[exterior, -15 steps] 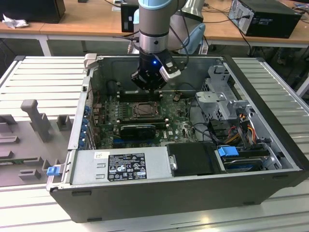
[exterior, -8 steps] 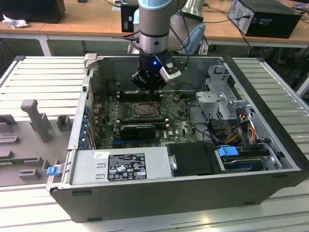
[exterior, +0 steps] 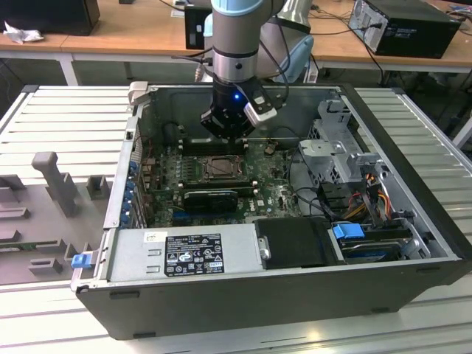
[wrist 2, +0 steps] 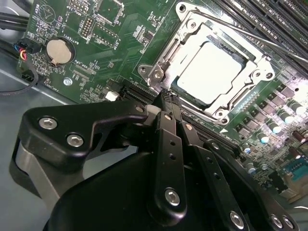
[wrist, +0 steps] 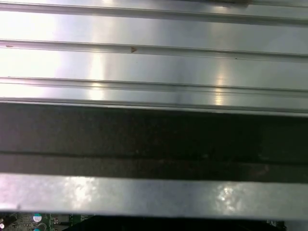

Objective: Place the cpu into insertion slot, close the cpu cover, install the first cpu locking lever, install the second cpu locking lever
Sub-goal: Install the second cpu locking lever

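Jaws drawn together, black fingertips [wrist 2: 166, 98] meeting with nothing visible between them, seen in the second wrist view; the tips stood at the corner of the socket frame, whether touching it could not be told.

Gripper [exterior: 227, 131]: in the exterior view, a black body with a blue light, hanging just behind the socket inside the open computer case [exterior: 413, 221].

Cpu [wrist 2: 209, 72]: flat square chip with a pale silvery face, lying in the insertion slot [wrist 2: 192, 96], level with the frame.

Cpu cover [wrist 2: 240, 48]: grey metal frame plate with a large square window, lying down around the chip, so that the chip showed through the window.

Locking lever [wrist 2: 231, 26]: thin metal rod, running along the far edge of the cover, beside the long black memory slots [wrist 2: 269, 19]; whether latched could not be told.

Circuit board [wrist 2: 106, 53]: green, bearing a round silver coin battery [wrist 2: 60, 50] well apart from the socket.

Arm [exterior: 236, 44]: grey and pale blue, descending nearly vertical from above into the case, wrist pointed down at the board.

Case wall [wrist: 154, 139]: dark band between ribbed silvery metal strips, in the first wrist view.

Bench [exterior: 66, 118]: ribbed metal surface carrying the case, with grey fixtures [exterior: 55, 181] toward the exterior view's left.
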Available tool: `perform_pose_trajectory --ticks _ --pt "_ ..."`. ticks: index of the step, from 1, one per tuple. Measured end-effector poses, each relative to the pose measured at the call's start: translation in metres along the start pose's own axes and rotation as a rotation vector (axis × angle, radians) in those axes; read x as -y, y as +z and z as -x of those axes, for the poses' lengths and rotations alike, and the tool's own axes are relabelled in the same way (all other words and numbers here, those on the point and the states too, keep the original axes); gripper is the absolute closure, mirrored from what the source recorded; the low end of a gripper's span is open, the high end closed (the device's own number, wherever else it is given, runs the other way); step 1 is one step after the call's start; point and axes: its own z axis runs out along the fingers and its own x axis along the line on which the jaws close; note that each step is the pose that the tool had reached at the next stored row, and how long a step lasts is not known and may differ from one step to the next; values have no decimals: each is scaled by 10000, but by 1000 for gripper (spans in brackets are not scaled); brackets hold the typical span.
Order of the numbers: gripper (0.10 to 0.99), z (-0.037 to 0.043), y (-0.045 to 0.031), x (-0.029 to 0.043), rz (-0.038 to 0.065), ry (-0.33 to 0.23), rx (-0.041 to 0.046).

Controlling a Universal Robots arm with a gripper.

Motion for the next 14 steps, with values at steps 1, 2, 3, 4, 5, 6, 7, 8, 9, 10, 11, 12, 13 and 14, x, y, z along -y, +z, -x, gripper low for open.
perform_pose_trajectory --ticks 1,2,3,4,5,6,7,8,9,10,11,12,13,14 --pt "980 0 0 5 -2 0 0" --pt "980 0 -1 12 -12 -1 -1" --pt "980 -1 -1 18 -15 -1 -1" --pt "980 -1 -1 22 -16 -1 -1" --pt "980 -1 0 26 -14 0 1" --pt "980 -1 0 26 -14 1 0" --pt "980 -1 -8 27 -18 0 -3" --pt "980 0 -34 26 -16 0 -1" --pt "980 1 -56 26 -15 0 0" --pt "980 1 -84 25 -15 0 0" --pt "980 4 -169 24 -17 1 -1" --pt "980 5 -227 23 -17 2 0" --pt "980 7 -303 22 -23 3 -1" --pt "980 10 -396 20 -33 1 -2"
